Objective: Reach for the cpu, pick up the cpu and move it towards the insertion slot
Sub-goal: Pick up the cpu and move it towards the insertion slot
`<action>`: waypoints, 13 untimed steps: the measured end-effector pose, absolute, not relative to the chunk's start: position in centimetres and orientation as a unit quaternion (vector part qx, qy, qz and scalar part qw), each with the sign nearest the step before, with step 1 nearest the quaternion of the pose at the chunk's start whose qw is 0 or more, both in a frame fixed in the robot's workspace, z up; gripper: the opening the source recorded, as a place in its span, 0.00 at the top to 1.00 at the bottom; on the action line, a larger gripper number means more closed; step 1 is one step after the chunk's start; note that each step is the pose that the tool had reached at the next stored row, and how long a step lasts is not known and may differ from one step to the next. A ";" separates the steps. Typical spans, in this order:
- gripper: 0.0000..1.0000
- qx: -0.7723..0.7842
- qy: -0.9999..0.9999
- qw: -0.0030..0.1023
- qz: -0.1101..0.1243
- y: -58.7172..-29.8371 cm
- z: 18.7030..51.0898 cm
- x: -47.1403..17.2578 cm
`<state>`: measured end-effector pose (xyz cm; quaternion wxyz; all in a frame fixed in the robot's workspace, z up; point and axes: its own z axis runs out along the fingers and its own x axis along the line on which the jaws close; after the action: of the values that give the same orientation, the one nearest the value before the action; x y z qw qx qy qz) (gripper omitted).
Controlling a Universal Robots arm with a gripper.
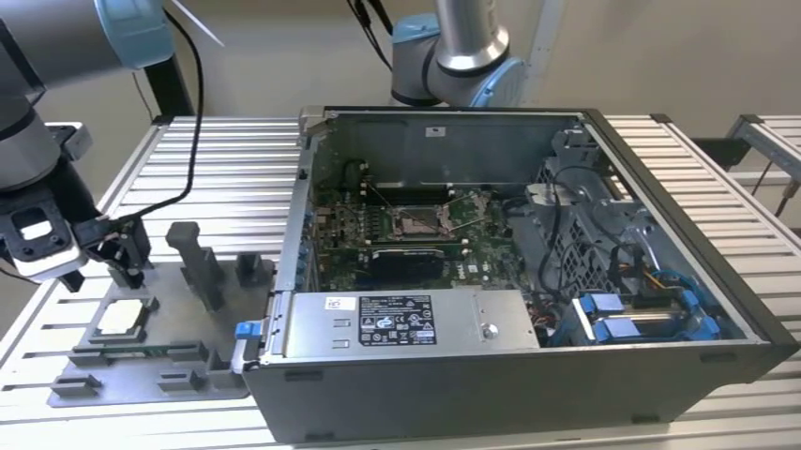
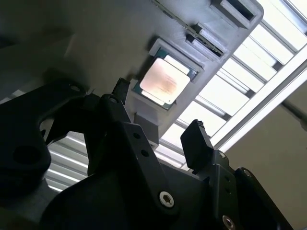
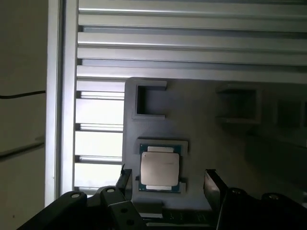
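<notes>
The cpu (image 1: 122,317) is lying flat in a shallow square recess of the grey fixture plate (image 1: 169,330), on the exterior view's left side of the bench (image 1: 225,150). Its thin square top is showing silvery-white, with a darker rim around it in both wrist views. The tool (image 1: 111,270) is hovering just above it with its black fingers (image 3: 125,179) spread wide, gripping nothing; the cpu is showing between them, untouched. The insertion slot (image 1: 419,222), a silver metal frame with a dark centre, is sitting on the motherboard inside the open computer case (image 1: 501,394), well apart from the cpu. Grey upright blocks (image 1: 201,267) are standing near the recess, between it and the case wall. The bench is showing ribbed metal slats.
</notes>
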<state>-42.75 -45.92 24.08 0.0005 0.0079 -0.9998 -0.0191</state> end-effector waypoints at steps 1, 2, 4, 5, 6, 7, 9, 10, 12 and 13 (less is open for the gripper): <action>0.00 0.008 -1.000 0.000 -0.019 -45.9 24.0 -42.8; 0.00 0.007 -1.000 0.000 -0.019 -45.9 23.9 -42.8; 0.00 0.007 -1.000 0.000 -0.019 -45.9 23.7 -42.8; 0.00 0.006 -1.000 0.000 -0.019 -45.9 23.6 -42.8; 0.00 0.006 -1.000 0.000 -0.019 -45.9 23.5 -42.8; 0.00 0.006 -1.000 0.000 -0.019 -45.9 23.4 -42.8; 0.00 0.005 -1.000 0.000 -0.019 -45.9 23.2 -42.8; 0.00 0.005 -1.000 0.000 -0.019 -45.9 23.1 -42.9; 0.00 0.004 -1.000 0.000 -0.019 -45.9 22.9 -42.9; 0.00 0.003 -1.000 0.000 -0.019 -45.9 22.8 -42.9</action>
<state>-42.86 -45.95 22.84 0.0004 0.0028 -0.9998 -0.0191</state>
